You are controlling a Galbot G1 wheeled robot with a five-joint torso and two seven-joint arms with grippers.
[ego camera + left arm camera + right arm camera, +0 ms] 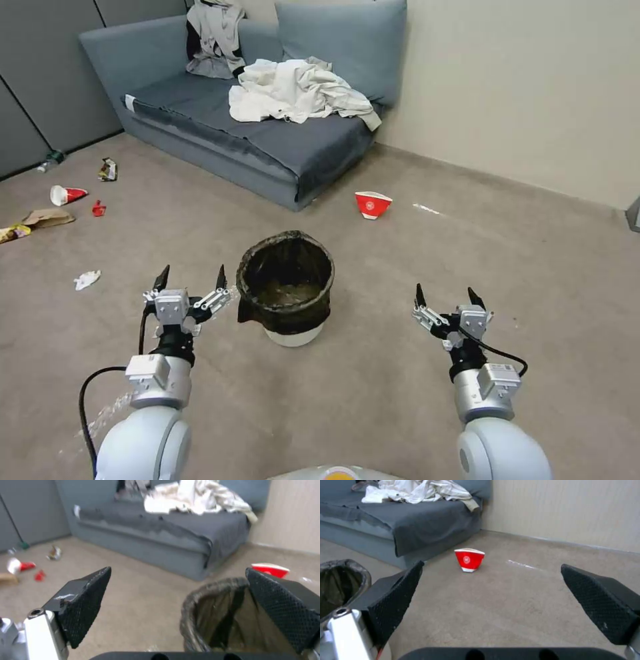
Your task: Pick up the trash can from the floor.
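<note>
Approach to the trash can (285, 288) upright on the floor (373, 393)
Left pincer (191, 279) wide open, empty, just beside the rim; seat one finger inside, one outside, then close. Right pincer (448, 297) open, empty, well apart

You face a beige-grey carpeted floor (400, 373) with a faint whitish tape mark (427, 209) near the far wall. A blue-grey sofa (267, 143) stands against the plain cream wall (520, 87), its back cushion (347, 40) propped upright at the corner. Crumpled pale laundry (300, 90) lies heaped on the seat, and another garment (215, 37) hangs over the backrest. To your left, grey panels (40, 73) close off the room. The light is even and soft.
</note>
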